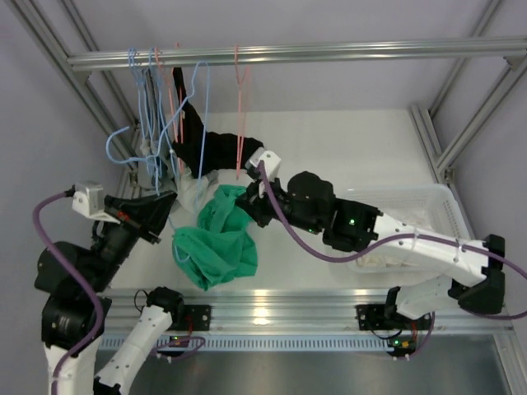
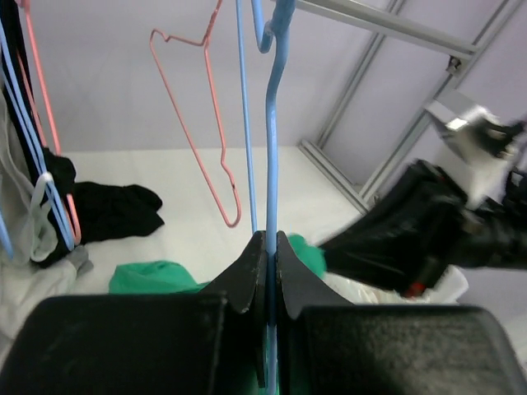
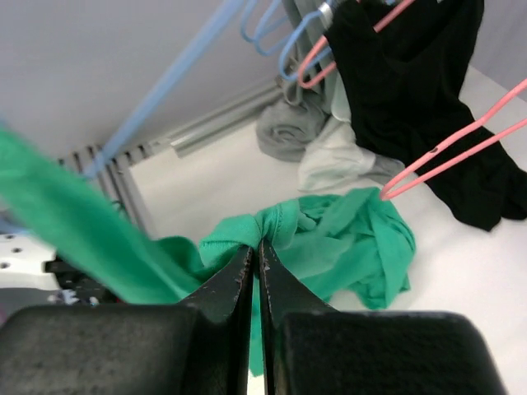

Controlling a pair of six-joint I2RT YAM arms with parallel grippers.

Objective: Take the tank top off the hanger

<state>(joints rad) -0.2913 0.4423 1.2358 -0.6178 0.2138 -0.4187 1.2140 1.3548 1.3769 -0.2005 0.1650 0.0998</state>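
The green tank top (image 1: pixel 216 243) hangs in the air above the bench (image 1: pixel 346 156), close to the two arm bases. It sits between the two grippers.

The left gripper (image 2: pixel 272 247) is just to the left of the cloth. Its jaws are pinched tight on the thin wire of a blue hanger (image 2: pixel 273 140). In the left wrist view the wire goes straight up from the jaws, and a bit of green cloth shows right under them.

The right gripper (image 3: pixel 254 251) is at the far top corner of the cloth, so this arm is the one touching the top. Its jaws are squeezed together on a small fold of the green cloth.

In the right wrist view, a long green strip goes from near these jaws up and to the left. That is the way toward the left arm. I think this strip is a strap that is still caught on the blue hanger, but I cannot see the exact spot where it hooks on. If so, the cloth has to be pulled to the right, away from the left jaws, while the hanger is held in place.

Farther back hang a pink hanger (image 2: pixel 206 156) and a black garment (image 3: pixel 403 90). Farthest away is the metal rail (image 1: pixel 288 54).
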